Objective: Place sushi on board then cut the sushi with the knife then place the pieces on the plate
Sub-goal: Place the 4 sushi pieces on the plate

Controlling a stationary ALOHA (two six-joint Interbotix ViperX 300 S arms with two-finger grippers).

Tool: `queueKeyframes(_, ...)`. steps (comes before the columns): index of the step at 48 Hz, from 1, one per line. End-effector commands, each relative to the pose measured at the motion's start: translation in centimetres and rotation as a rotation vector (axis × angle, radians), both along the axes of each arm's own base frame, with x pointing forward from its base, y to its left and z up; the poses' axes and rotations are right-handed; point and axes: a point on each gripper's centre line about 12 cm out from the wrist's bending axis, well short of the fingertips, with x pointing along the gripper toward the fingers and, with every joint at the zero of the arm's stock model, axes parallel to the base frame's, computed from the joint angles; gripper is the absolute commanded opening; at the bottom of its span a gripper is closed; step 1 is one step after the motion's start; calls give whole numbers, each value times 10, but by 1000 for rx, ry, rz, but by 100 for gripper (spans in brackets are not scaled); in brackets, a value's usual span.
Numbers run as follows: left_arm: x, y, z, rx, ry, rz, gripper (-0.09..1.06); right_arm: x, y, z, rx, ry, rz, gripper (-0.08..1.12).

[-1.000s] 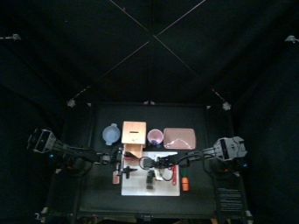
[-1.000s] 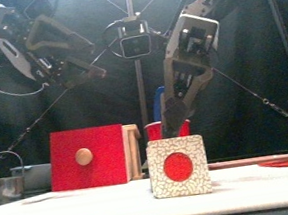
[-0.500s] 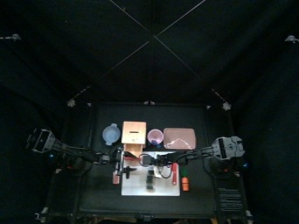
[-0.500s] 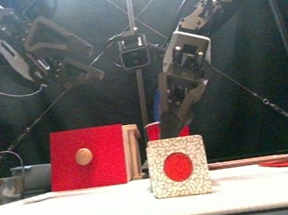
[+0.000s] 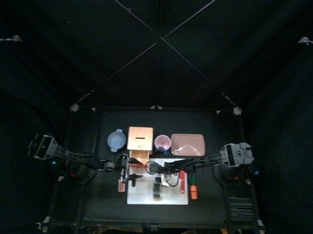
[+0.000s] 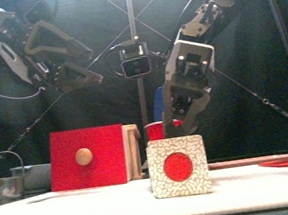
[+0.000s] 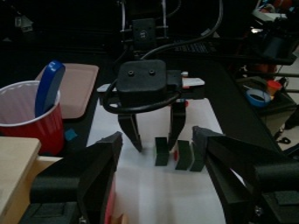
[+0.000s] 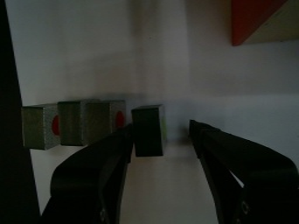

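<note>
I read the white cutting board (image 7: pixel 158 188) as smooth and matt, the red cup (image 7: pixel 26 118) as glossy plastic, the wooden box (image 6: pixel 94 157) as pale wood.

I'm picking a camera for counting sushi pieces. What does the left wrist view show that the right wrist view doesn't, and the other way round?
Only the left wrist view: the blue knife standing in the red cup, the pink tray, and the right claw from outside, open astride a sushi piece. Only the right wrist view: a longer row of sushi pieces side by side, plus an unidentifiable red corner. Both: the white cutting board and the piece between the right claw's jaws.
</note>
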Motion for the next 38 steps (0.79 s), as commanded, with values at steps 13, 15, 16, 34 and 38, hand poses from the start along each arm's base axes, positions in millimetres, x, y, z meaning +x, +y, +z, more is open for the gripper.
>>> queueKeyframes(13,0,1,4,-16,-17,17,97,-4,0,27,37,-40,-27,52)
queueKeyframes(15,0,1,3,-15,-16,17,97,-8,0,32,51,-39,-33,52)
queueKeyframes(16,0,1,3,-14,-16,15,97,-12,-1,36,61,-39,-41,52)
queueKeyframes(34,-1,1,2,-13,-11,14,97,-88,-34,54,191,-29,-315,52)
queueKeyframes(38,-1,1,2,-13,-11,14,97,-101,-46,54,199,-33,-397,52)
